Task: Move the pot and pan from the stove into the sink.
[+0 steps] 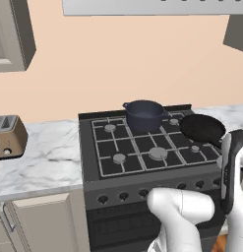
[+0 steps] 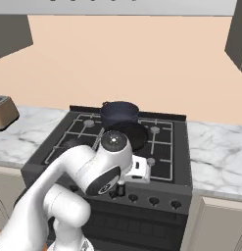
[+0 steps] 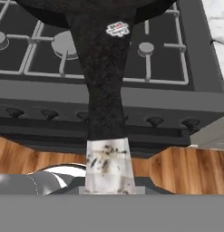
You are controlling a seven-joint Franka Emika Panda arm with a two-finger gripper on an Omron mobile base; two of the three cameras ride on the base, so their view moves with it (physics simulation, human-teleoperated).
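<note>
- Left base view: one pot (image 1: 144,115), dark navy, sits on the back burner of the stove (image 1: 142,147), upright, with two small side handles.
- One black pan (image 1: 201,128) is at the stove's right side, raised above the grates, its long handle running toward the arm.
- At least five burners, counted, under black grates; a row of front knobs below.
- Hand view: the pan handle runs straight down into the end effector (image 3: 109,179), which looks closed around its pale end; the fingertips themselves I cannot make out.
- One toaster (image 1: 9,137) stands on the marble worktop (image 1: 44,162), left of the stove.
</note>
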